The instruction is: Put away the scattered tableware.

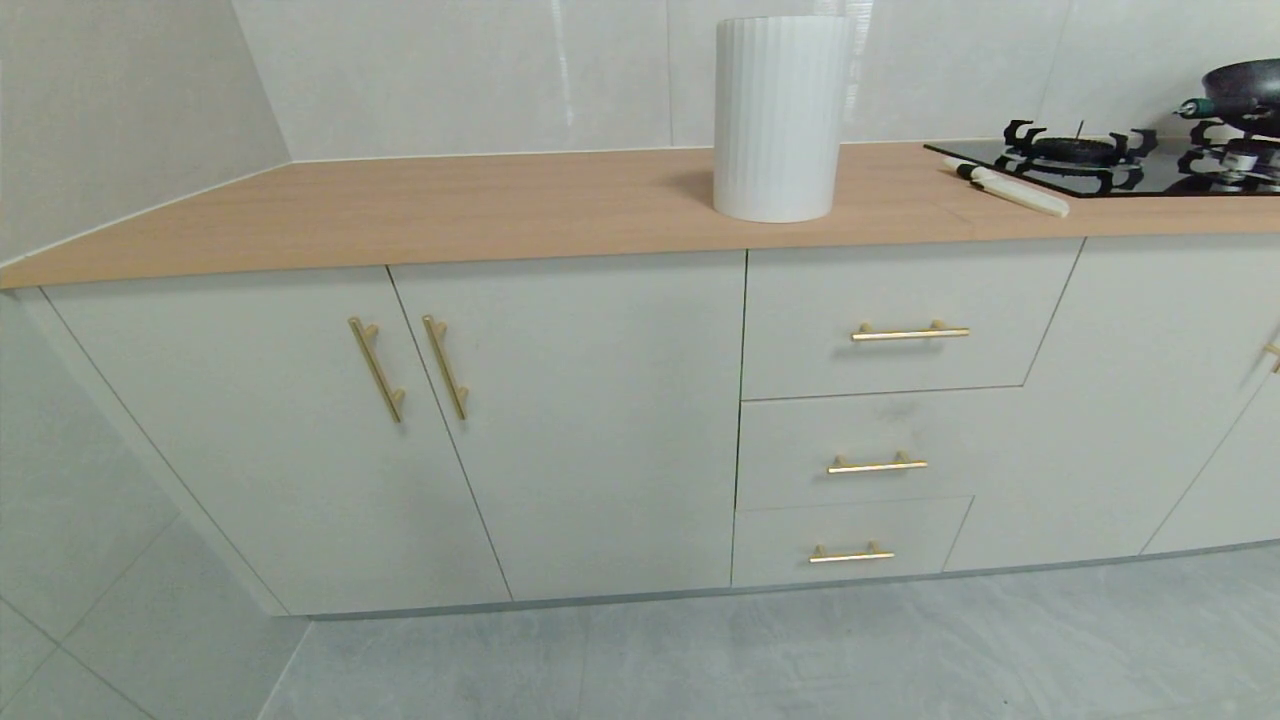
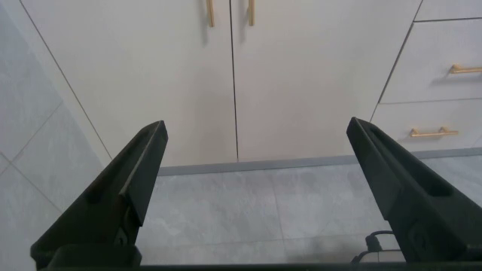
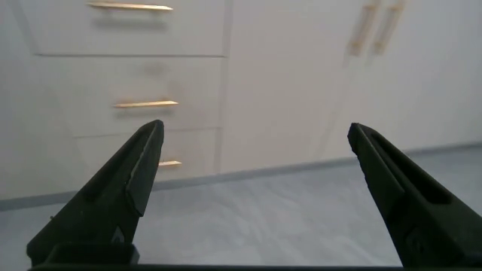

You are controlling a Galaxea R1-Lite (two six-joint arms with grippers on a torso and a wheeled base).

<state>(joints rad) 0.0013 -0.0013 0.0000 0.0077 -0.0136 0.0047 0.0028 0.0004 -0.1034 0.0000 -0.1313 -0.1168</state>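
In the head view a cream utensil, seemingly a knife, lay on the wooden surface just beside the gas hob, a white ribbed container standing near it. In the left wrist view the left hand was spread open and empty above the floor before the double cabinet doors. In the right wrist view the right hand gaped likewise, empty, facing the drawers.

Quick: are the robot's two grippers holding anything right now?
Left gripper: open, holding nothing.
Right gripper: open, holding nothing.
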